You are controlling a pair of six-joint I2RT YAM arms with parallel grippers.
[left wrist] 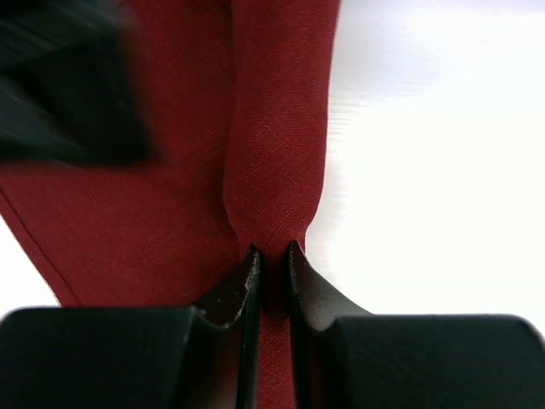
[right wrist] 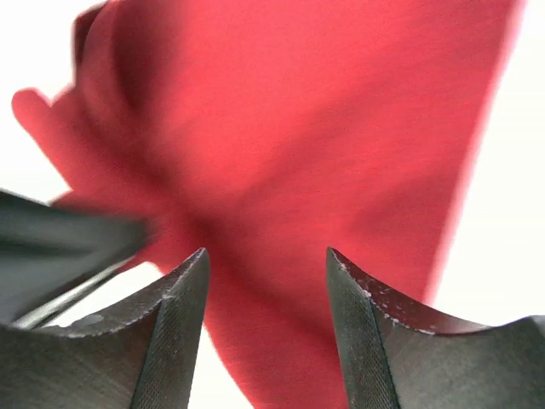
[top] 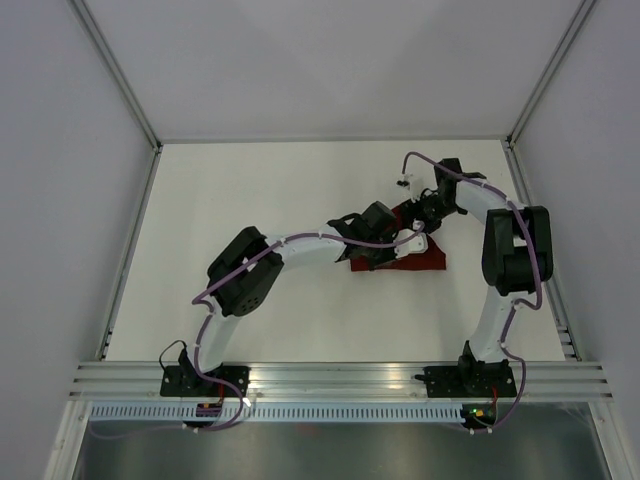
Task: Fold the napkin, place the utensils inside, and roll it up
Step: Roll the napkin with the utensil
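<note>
Napkin [top: 405, 262] sits bunched toward the table's [top: 250, 190] right edge, left gripper [left wrist: 271, 256] clamped on a fold, right gripper [right wrist: 266, 253] jaws apart over it — no utensils in sight, so I'd guess mostly undone.

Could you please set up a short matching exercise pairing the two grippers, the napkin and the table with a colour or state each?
Things:
1. left gripper
2. right gripper
3. napkin
4. table

Colour or state:
A. white
B. jaws open
C. dark red
D. jaws pinched on a fold of cloth

Pairs: 1-D; 2-B; 3-C; 4-A
</note>
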